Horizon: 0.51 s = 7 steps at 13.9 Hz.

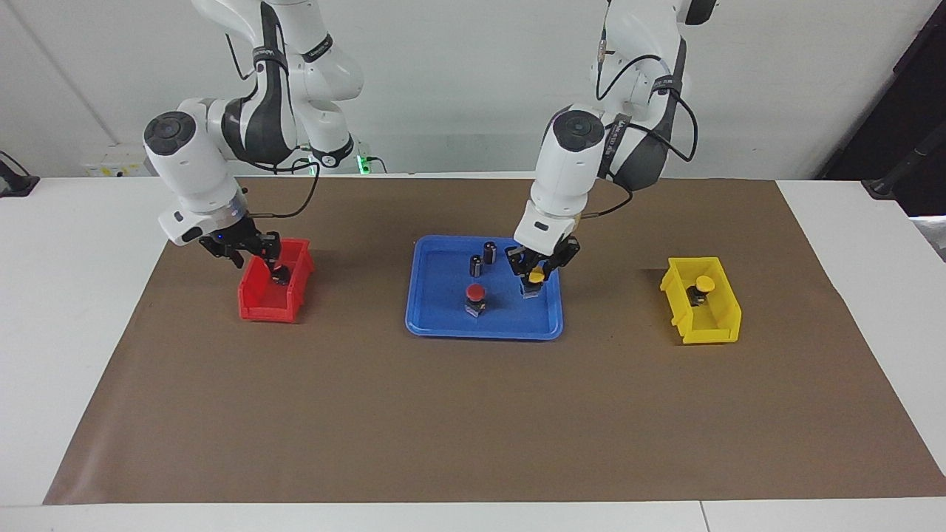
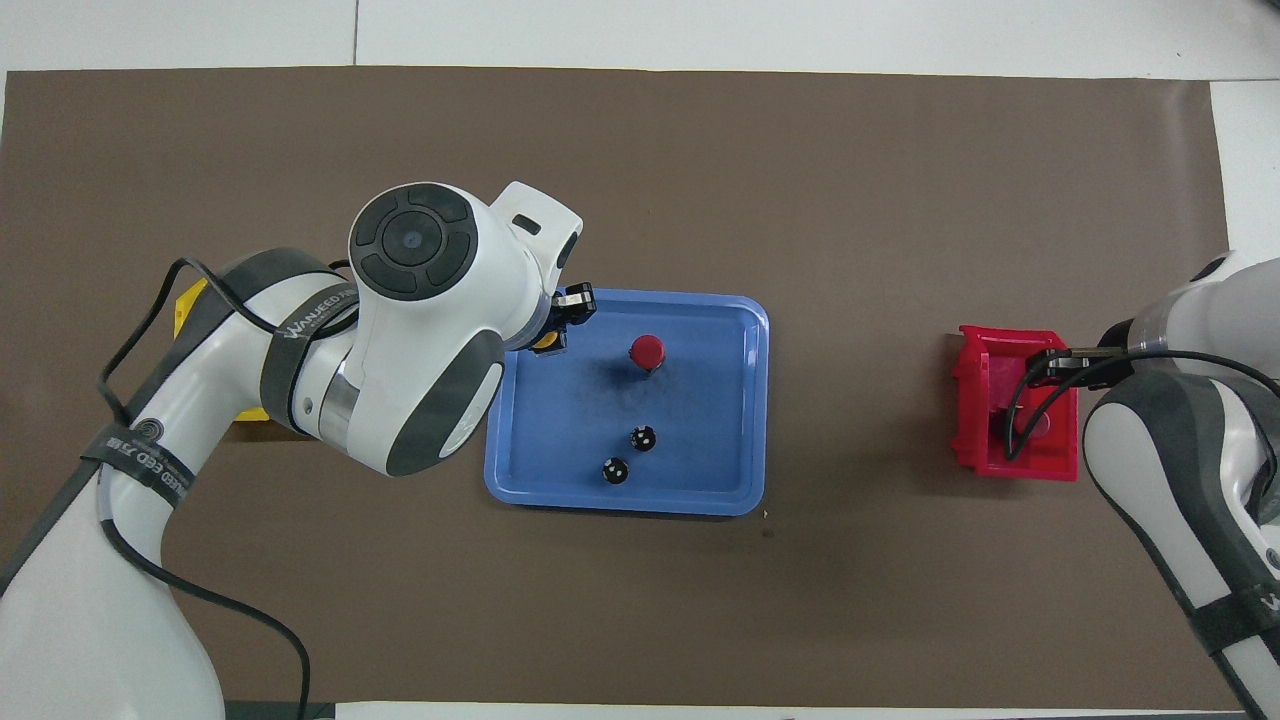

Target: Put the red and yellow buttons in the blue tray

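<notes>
Step advice: the left hand (image 1: 537, 267) should set the yellow-capped push button (image 1: 536, 277) flat on the flat blue plastic tray (image 1: 436, 325) before letting go.
Left hand: above the tray, fingers holding this button.
Right hand (image 1: 259, 252): above the small red plastic bin (image 1: 255, 307), over a red-capped button (image 2: 1040, 425); finger state I cannot tell.
Other buttons: one red-capped push button (image 1: 475, 295) stands in the tray, one yellow-capped button (image 1: 703, 285) waits in the small yellow plastic bin (image 1: 709, 334).

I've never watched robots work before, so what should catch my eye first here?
Probably the blue tray mid-table, where the left gripper holds a yellow button up above it, with a red button standing in the tray. Toward the right arm's end, the right gripper is above a red bin. Another yellow button sits in a yellow bin at the left arm's end.
</notes>
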### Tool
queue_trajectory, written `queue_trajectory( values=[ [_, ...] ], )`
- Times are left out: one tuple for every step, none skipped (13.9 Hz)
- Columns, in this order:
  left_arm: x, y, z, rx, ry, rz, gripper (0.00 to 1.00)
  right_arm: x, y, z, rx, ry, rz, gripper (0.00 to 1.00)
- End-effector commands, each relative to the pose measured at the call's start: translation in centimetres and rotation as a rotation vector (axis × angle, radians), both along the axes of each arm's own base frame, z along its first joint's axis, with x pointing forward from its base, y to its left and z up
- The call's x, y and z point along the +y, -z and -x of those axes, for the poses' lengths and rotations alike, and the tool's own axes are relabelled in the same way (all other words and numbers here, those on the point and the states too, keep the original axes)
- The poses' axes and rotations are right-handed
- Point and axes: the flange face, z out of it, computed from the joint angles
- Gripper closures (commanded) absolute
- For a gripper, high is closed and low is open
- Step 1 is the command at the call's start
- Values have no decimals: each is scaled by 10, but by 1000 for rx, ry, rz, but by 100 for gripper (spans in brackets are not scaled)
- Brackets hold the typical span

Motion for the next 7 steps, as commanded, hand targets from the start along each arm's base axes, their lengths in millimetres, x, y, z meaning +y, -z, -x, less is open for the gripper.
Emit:
queue_trajectory(
  values=[
    [9,13,9,4,-29,15,98,2,7,17,-33,-14,-6,37],
    [7,21,11,-2,-30,19,98,4,13,22,-31,-18,-7,37],
    [5,21,10,-20,-37,33,98,4,18,27,-25,-21,-8,37],
    [-4,20,16,-26,-21,38,98,3,25,31,-13,-20,-9,37],
    [-12,21,20,-33,-13,46,98,2,28,33,-8,-17,-10,37],
    [-20,29,20,-43,-9,52,98,4,30,34,-19,-18,-8,37],
    [-27,38,21,-46,-1,53,98,7,34,36,-31,-21,-8,37]
  ],
)
